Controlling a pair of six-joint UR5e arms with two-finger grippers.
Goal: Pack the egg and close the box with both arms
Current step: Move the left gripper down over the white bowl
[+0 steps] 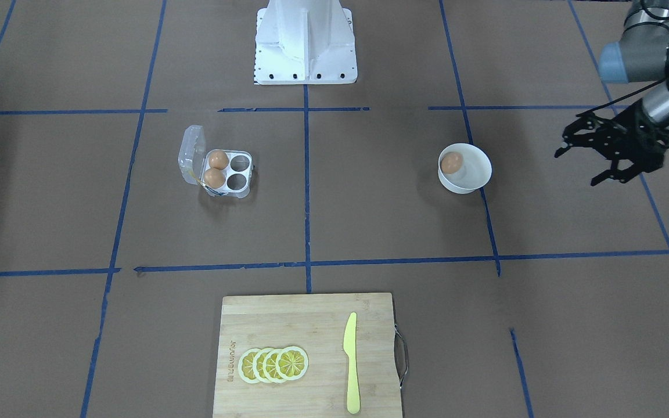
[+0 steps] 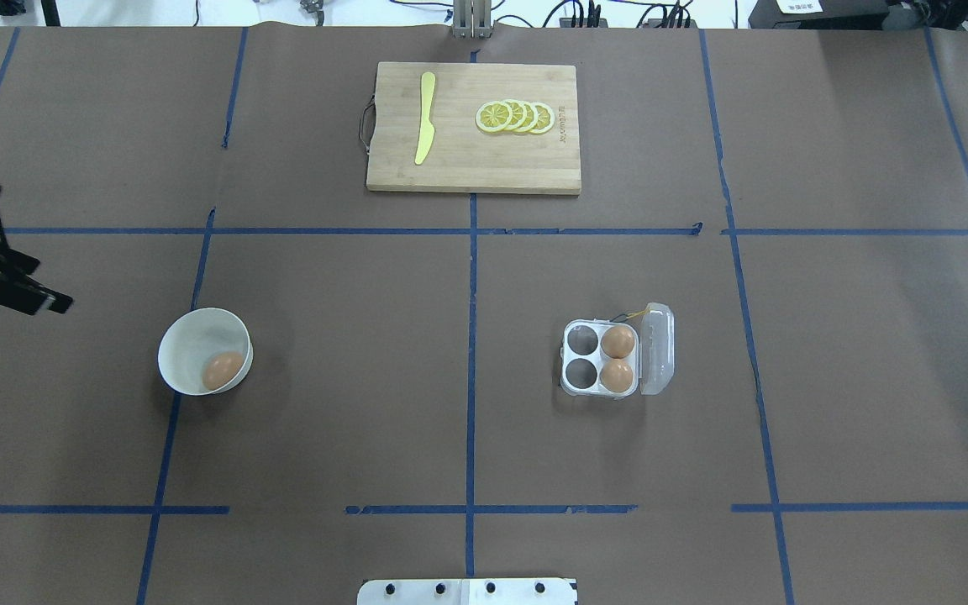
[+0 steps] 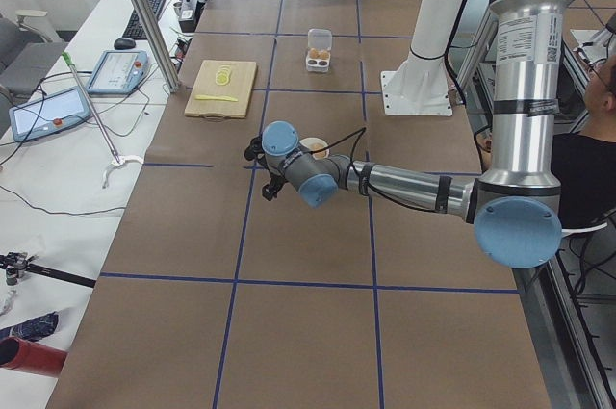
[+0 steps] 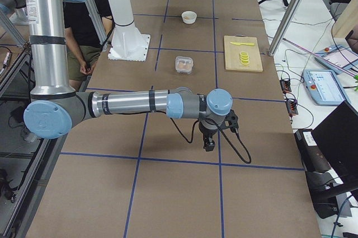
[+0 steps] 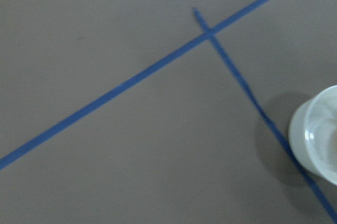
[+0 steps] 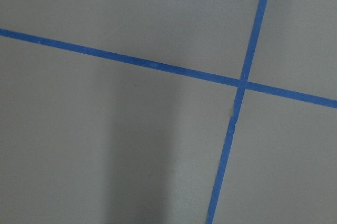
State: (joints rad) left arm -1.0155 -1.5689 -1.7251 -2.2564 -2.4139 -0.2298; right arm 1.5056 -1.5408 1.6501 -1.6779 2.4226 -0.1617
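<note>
One tan egg (image 1: 452, 162) lies in a round white bowl (image 1: 481, 174), also in the overhead view (image 2: 222, 370). The clear egg carton (image 1: 245, 193) stands open, its lid (image 1: 190, 152) upright. It holds two eggs (image 2: 618, 359) on the lid side, and its two other cells (image 2: 581, 355) are empty. My left gripper (image 1: 575, 169) is open and empty. It hovers beside the bowl, on the side away from the carton, and also shows in the overhead view (image 2: 30, 245). My right gripper (image 4: 210, 140) shows only in the exterior right view, far from the carton; it is open.
A wooden cutting board (image 2: 459, 172) with lemon slices (image 2: 516, 117) and a yellow knife (image 2: 425, 118) lies at the table's far side. The white pedestal (image 1: 305, 43) stands at the robot's edge. Blue tape lines cross the brown table.
</note>
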